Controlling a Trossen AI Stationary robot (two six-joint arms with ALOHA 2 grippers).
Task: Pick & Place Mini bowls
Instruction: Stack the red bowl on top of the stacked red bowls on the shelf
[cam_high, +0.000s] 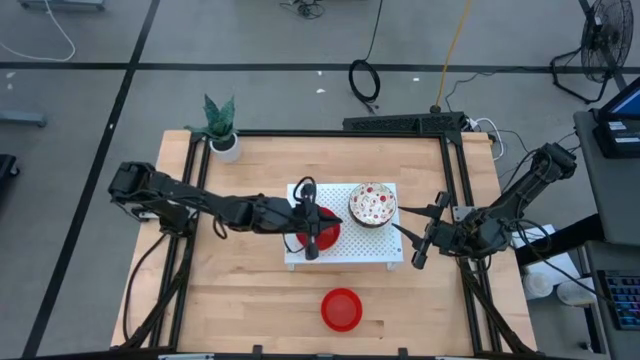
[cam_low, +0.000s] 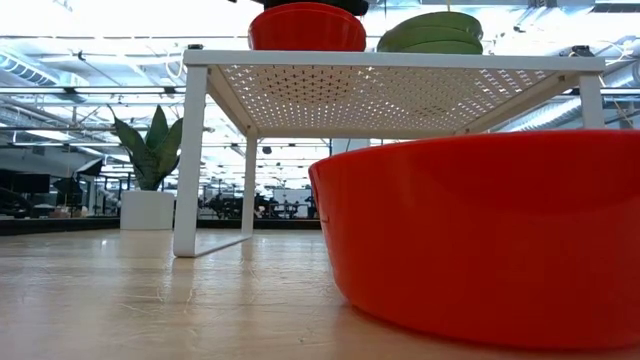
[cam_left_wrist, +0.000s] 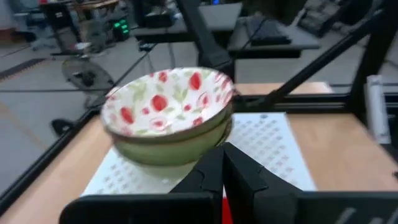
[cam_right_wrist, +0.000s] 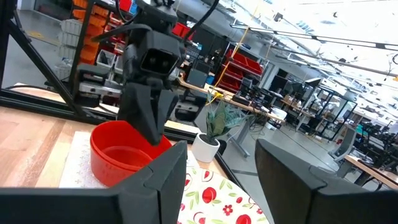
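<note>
A red mini bowl (cam_high: 327, 230) (cam_low: 307, 27) (cam_right_wrist: 118, 158) sits on the white perforated board (cam_high: 370, 246) (cam_low: 400, 95). Beside it on the board is a stack of speckled mini bowls (cam_high: 372, 203) (cam_left_wrist: 168, 109), white with red inside and greenish outside (cam_low: 430, 32). Another red mini bowl (cam_high: 342, 309) (cam_low: 480, 240) rests on the table near its near edge. My left gripper (cam_high: 311, 240) (cam_left_wrist: 222, 177) (cam_right_wrist: 152, 134) is shut on the red bowl on the board. My right gripper (cam_high: 410, 245) (cam_right_wrist: 221, 180) is open at the board's right end, beside the speckled stack. My left gripper pinches the rim (cam_right_wrist: 163, 144) of the red bowl on the board between its two fingers, on the side toward the speckled stack. The fingers (cam_right_wrist: 142, 115) come in from the side, nearly level. A red sliver (cam_left_wrist: 225, 208) shows between them. The bowl's base rests on the board.
A white plant pot (cam_high: 226, 145) (cam_low: 148, 210) (cam_right_wrist: 205, 146) stands at the table's far left corner. The board stands on legs above the tabletop. Bare wood lies left and right of the near red bowl. A black frame runs along the table's edges.
</note>
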